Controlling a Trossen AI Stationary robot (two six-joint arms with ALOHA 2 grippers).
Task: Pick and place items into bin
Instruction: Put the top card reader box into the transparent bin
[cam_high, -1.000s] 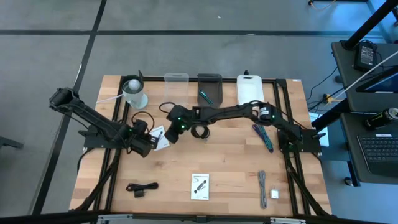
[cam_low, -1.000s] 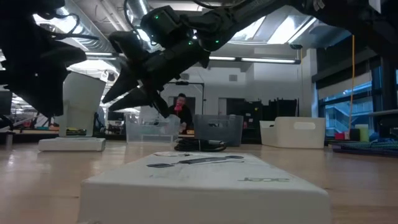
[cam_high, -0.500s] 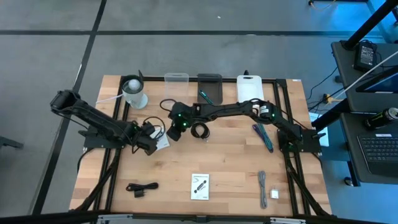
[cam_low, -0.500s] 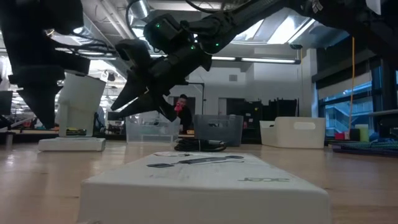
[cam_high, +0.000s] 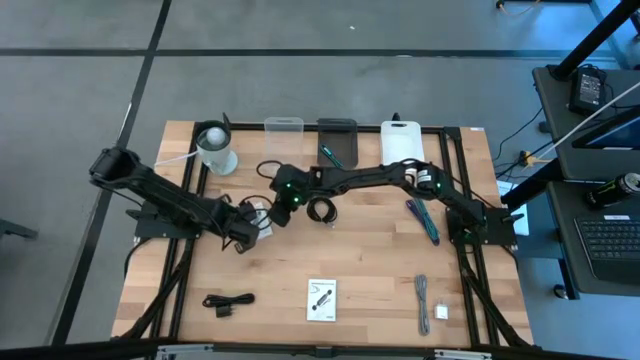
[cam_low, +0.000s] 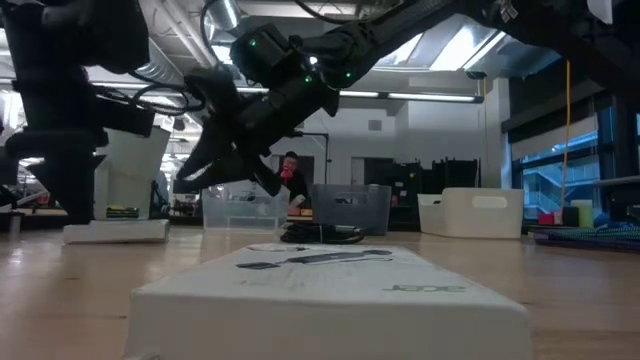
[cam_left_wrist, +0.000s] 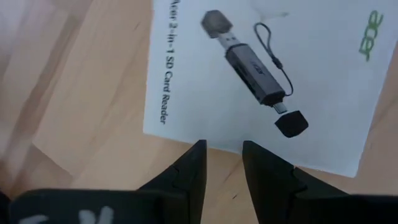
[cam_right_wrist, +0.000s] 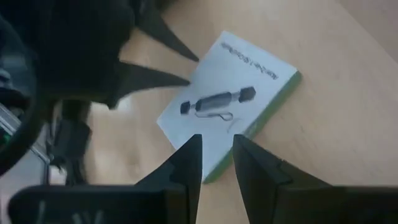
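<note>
While two white cards (cam_high: 321, 299) lay on the table, the one reading "Acer 2-in-1 SD Card Reader" (cam_left_wrist: 258, 78) sat at nine o'clock of the coiled cable (cam_high: 321, 210), both the left gripper (cam_left_wrist: 221, 163) and the right gripper (cam_right_wrist: 214, 155) poised over it with fingers narrowly parted, holding nothing.

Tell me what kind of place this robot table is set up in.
Probably a robotics lab or open workshop: the wooden table stands on a bare grey floor, a desk with a laptop sits beside it, and the low view shows ceiling light panels and more workstations behind.

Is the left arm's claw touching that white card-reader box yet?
Cannot tell. In the left wrist view the left gripper hovers at the white box's edge, fingers parted; no view plainly shows contact or gap.
</note>
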